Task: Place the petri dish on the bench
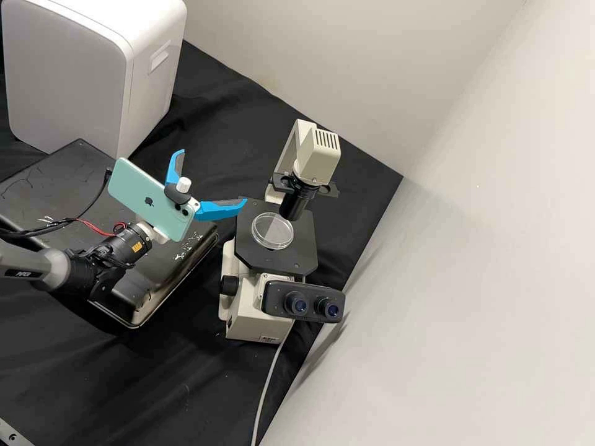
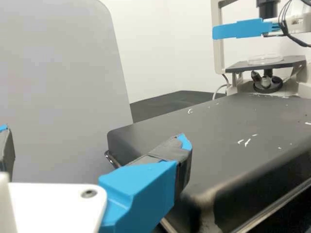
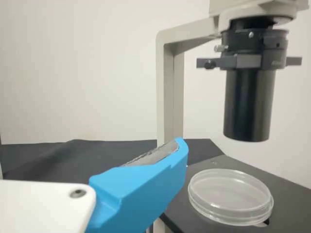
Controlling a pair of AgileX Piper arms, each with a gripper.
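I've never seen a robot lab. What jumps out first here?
Probably the beige microscope mid-bench, with a clear petri dish lying on its black stage. Right beside it hangs the right arm's hand, its two bright blue fingers spread wide toward the dish.

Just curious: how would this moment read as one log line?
right gripper: open, near dish | dish: on microscope stage | left gripper: open, empty

The counter point(image 1: 186, 371) is draped in black cloth. At its far left stands a white boxy appliance point(image 1: 80, 68); nearer, a flat black case point(image 1: 62, 179) with a scratched lid. Right of that stands a cream microscope point(image 1: 260, 303), its pale cable point(image 1: 266, 390) trailing toward the near edge.
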